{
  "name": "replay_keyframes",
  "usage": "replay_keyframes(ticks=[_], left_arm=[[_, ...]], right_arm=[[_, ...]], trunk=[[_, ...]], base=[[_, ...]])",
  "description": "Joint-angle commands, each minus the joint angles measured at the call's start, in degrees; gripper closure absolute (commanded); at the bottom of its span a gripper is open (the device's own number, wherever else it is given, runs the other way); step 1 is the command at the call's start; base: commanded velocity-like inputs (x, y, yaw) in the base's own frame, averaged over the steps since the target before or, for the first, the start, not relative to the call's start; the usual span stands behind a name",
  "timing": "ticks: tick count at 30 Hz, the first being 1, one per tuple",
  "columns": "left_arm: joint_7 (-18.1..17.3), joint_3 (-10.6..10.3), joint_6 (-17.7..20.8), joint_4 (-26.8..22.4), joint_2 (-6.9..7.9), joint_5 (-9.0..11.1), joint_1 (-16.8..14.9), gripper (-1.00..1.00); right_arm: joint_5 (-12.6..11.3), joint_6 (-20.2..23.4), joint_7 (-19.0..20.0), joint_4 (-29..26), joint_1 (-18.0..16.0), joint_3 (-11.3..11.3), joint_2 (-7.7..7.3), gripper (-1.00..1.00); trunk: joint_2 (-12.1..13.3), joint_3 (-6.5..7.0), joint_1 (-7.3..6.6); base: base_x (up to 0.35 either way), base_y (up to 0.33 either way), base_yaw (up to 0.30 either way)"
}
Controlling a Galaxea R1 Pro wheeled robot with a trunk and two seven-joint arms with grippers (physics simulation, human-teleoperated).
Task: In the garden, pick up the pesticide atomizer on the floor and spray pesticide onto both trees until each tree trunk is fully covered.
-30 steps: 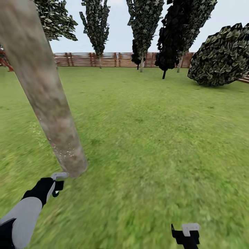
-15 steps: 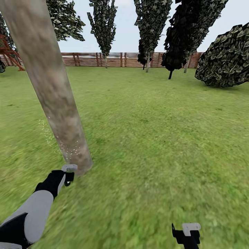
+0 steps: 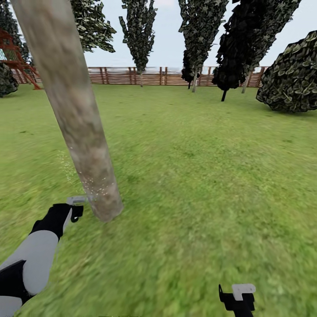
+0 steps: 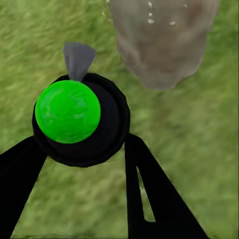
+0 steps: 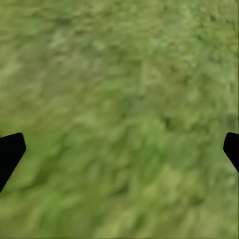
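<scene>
A thick pale grey-brown tree trunk leans up from the lawn at the left; fine white pesticide specks dot its lowest part and float just left of it. My left gripper sits close beside the trunk's base, shut on the pesticide atomizer, whose grey nozzle points past the trunk, to its left. In the left wrist view the atomizer is a black round body with a bright green top between the dark fingers, with the trunk just beyond. My right gripper hangs open over grass.
Green lawn stretches to a brown slat fence. Dark conifers and a large dark bush stand at the far right. A red frame structure stands at the far left.
The camera has turned, sliding the whole scene to the right. My left gripper with the atomizer has risen and now sits beside the trunk's base on its left. The right gripper has not moved.
</scene>
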Motion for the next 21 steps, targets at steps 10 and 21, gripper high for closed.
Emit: replay_keyframes(ticks=[10, 21], left_arm=[[-0.5, 0.3, 0.3, 0.0, 0.04, -0.1, -2.1, 1.0], [-4.7, 0.1, 2.9, -1.9, 1.76, -0.4, -3.4, 1.0]], right_arm=[[0.6, -0.2, -0.3, 0.1, 0.0, -0.3, -0.08, -1.0], [0.6, -0.2, -0.3, 0.1, 0.0, -0.3, -0.08, -1.0]], trunk=[[0.0, -0.05, -0.01], [0.0, -0.05, -0.01]], base=[[0.0, 0.0, 0.155], [0.0, 0.0, 0.001]])
